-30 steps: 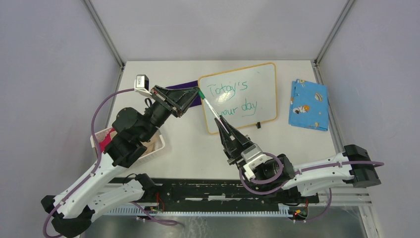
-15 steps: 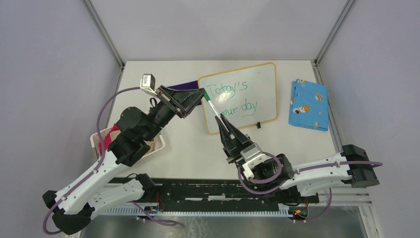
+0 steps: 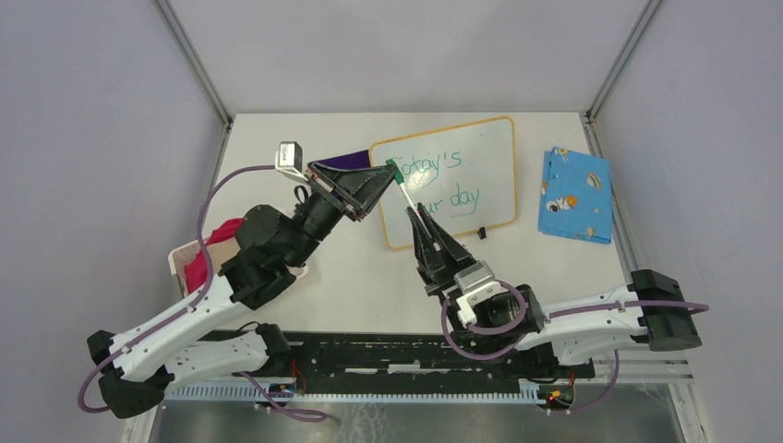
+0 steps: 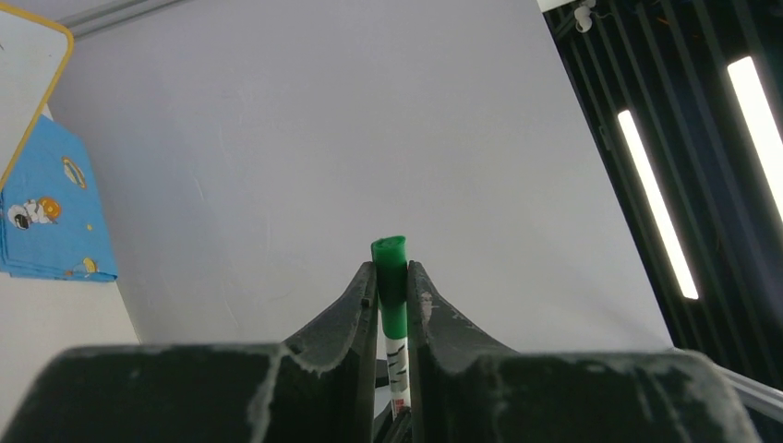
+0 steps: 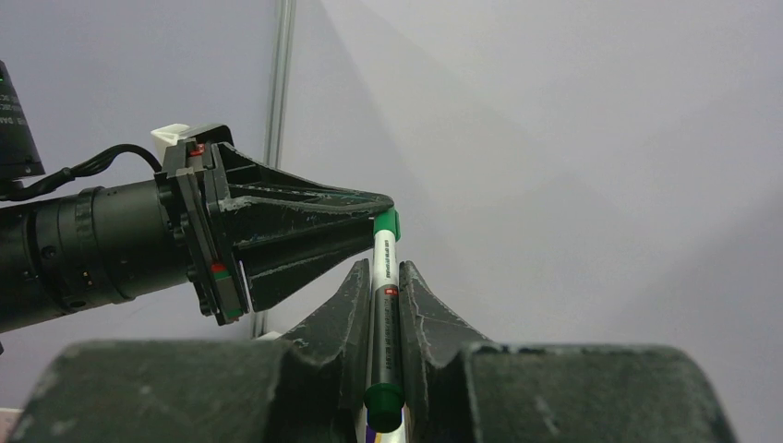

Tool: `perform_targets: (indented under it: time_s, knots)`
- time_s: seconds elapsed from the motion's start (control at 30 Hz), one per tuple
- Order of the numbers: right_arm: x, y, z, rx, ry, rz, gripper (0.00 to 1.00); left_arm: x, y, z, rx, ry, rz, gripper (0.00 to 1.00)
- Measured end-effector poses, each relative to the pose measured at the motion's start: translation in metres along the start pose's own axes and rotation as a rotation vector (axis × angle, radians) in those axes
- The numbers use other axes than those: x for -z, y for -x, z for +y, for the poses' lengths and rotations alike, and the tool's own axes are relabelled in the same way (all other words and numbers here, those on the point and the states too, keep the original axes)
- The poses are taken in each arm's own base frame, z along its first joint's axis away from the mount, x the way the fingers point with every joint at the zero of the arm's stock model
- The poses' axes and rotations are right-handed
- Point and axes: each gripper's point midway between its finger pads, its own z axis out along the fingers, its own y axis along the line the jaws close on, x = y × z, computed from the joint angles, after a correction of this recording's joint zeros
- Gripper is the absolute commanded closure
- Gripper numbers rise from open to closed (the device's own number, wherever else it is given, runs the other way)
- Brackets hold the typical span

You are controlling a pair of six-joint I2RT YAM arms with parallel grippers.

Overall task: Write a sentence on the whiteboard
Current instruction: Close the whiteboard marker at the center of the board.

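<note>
The white marker — green cap pinched in the left claw, barrel clamped in the right claw — points far-left over the left edge of the orange-framed whiteboard, beside the green handwritten sentence rising rightward.

White arms — black joints, purple cables.

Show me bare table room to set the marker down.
Bare table lies nearside of the whiteboard and blue cloth, beside the right arm; a smaller patch sits between the basket and the right gripper. Crowded at the whiteboard's left edge: the left gripper also holds the marker there.
</note>
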Motion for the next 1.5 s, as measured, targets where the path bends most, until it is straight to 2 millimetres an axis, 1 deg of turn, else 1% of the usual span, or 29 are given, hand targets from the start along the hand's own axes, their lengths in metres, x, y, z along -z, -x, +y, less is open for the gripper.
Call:
perform_targets:
  time_s: [0.1, 0.2, 0.53, 0.57, 0.6, 0.63, 0.67, 0.7, 0.73, 0.77, 0.83, 0.87, 0.93, 1.03, 1.17, 1.27, 1.37, 1.5]
  knots:
    - [-0.001, 0.0, -0.003, 0.0, -0.01, -0.004, 1.0, -0.001, -0.01, -0.002, -0.017, -0.013, 0.018, 0.98]
    - [-0.002, 0.002, -0.007, -0.003, -0.02, -0.005, 1.0, -0.003, -0.015, -0.003, -0.026, -0.022, 0.017, 0.98]
    - [-0.001, 0.002, -0.009, -0.005, -0.021, -0.008, 1.0, -0.002, -0.018, -0.003, -0.015, -0.026, -0.003, 0.98]
    - [-0.001, 0.002, -0.009, -0.005, -0.02, -0.008, 1.0, -0.002, -0.018, -0.003, -0.015, -0.025, -0.003, 0.94]
    - [-0.001, 0.002, -0.009, -0.005, -0.021, -0.008, 1.0, -0.002, -0.018, -0.003, -0.015, -0.025, -0.003, 0.88]
    - [-0.001, 0.002, -0.009, -0.006, -0.021, -0.008, 1.0, -0.002, -0.018, -0.003, -0.016, -0.025, -0.003, 0.8]
    - [-0.001, 0.002, -0.009, -0.008, -0.021, -0.008, 1.0, -0.002, -0.018, -0.003, -0.016, -0.024, -0.002, 0.69]
    - [-0.001, 0.002, -0.009, -0.011, -0.021, -0.009, 1.0, -0.002, -0.018, -0.003, -0.016, -0.025, -0.002, 0.64]
    - [-0.001, 0.002, -0.009, -0.015, -0.02, -0.009, 1.0, -0.002, -0.021, -0.003, -0.027, -0.028, 0.012, 0.56]
    - [-0.002, 0.0, -0.01, -0.016, -0.023, -0.008, 1.0, 0.0, -0.028, -0.003, -0.029, -0.034, 0.043, 0.51]
    - [-0.004, -0.003, -0.012, -0.01, -0.028, 0.0, 1.0, 0.007, -0.051, -0.005, -0.031, -0.048, 0.137, 0.42]
    - [-0.005, -0.005, -0.012, -0.009, -0.029, 0.002, 1.0, 0.01, -0.059, -0.003, -0.036, -0.048, 0.173, 0.38]
    - [-0.005, -0.006, -0.012, -0.015, -0.028, 0.005, 1.0, 0.012, -0.065, 0.001, -0.048, -0.038, 0.201, 0.32]
    - [-0.005, -0.005, -0.011, -0.03, -0.02, 0.005, 1.0, 0.014, -0.066, 0.005, -0.066, -0.024, 0.206, 0.21]
    - [-0.003, -0.001, -0.015, -0.062, -0.006, -0.001, 1.0, 0.018, -0.056, 0.006, -0.097, -0.005, 0.172, 0.12]
    - [-0.002, 0.003, -0.019, -0.09, -0.002, -0.007, 1.0, 0.022, -0.043, 0.003, -0.131, 0.0, 0.122, 0.07]
    - [-0.001, 0.007, -0.022, -0.114, 0.007, -0.016, 1.0, 0.022, -0.029, -0.001, -0.17, 0.019, 0.069, 0.03]
    - [0.0, 0.008, -0.02, -0.128, 0.026, -0.019, 1.0, 0.019, -0.014, -0.014, -0.219, 0.019, 0.016, 0.02]
